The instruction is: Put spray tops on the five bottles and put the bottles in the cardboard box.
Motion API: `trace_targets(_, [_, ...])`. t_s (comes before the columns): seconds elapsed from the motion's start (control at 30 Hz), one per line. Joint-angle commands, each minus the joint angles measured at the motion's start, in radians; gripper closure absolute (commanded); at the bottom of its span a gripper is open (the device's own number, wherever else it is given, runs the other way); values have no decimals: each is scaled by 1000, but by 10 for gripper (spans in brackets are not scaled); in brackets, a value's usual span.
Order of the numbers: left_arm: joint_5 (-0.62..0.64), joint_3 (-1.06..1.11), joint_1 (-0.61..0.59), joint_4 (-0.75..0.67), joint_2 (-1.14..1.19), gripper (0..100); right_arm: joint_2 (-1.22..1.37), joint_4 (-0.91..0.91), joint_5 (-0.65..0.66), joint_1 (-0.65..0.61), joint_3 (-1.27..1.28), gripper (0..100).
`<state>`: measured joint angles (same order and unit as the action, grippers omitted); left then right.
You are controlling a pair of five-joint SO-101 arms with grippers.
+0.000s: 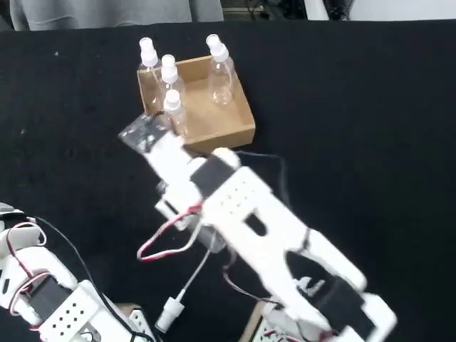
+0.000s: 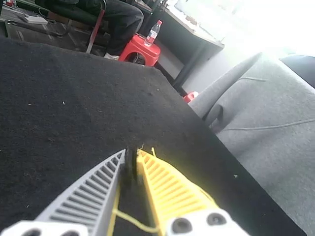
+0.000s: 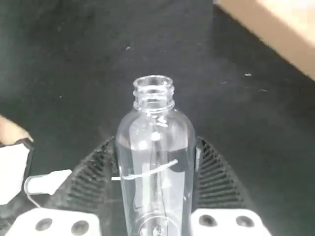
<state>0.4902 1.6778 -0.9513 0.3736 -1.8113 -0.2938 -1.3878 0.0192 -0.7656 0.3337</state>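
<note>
Right end effector (image 3: 156,147): closed on an uncapped bottle (image 3: 155,162), one ribbed finger on each side of the body. The bottle's threaded neck is bare and points away from the wrist. It is held just above the table (image 1: 356,107), with a corner of the box (image 1: 221,135) near it.

Right arm (image 1: 249,214): stretched from the near right edge toward the box's near left corner.

Box: four capped bottles (image 1: 169,82) stand upright in it, three grouped along the left side and one at the far right corner.

Spray top (image 1: 169,313): lies loose on the table between the two arm bases, its dip tube toward the right arm.

Left end effector (image 2: 132,158): closed and holding nothing, grey and yellow fingers meeting at the tips, well above bare table.

Left arm (image 1: 50,299): folded at the near left corner, well apart from the box.
</note>
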Motion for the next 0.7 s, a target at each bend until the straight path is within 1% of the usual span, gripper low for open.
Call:
trace_targets(0.0, [-8, 22, 39, -20, -6, 967, -154, -8, 43, 94, 25, 917])
trace_targets(0.1, [-18, 22, 77, -20, -6, 967, -228, -5, 49, 157, 71, 917])
trace_targets(0.3, [-92, 22, 150, -8, -9, 967, -346, 31, 51, 282, 151, 917])
trace_targets(0.5, [-186, -61, 242, 150, -11, 966, -470, 141, 44, 404, 288, 917])
trace_targets(0.67, [-307, -147, 367, 290, -11, 963, -564, 201, 40, 551, 357, 917])
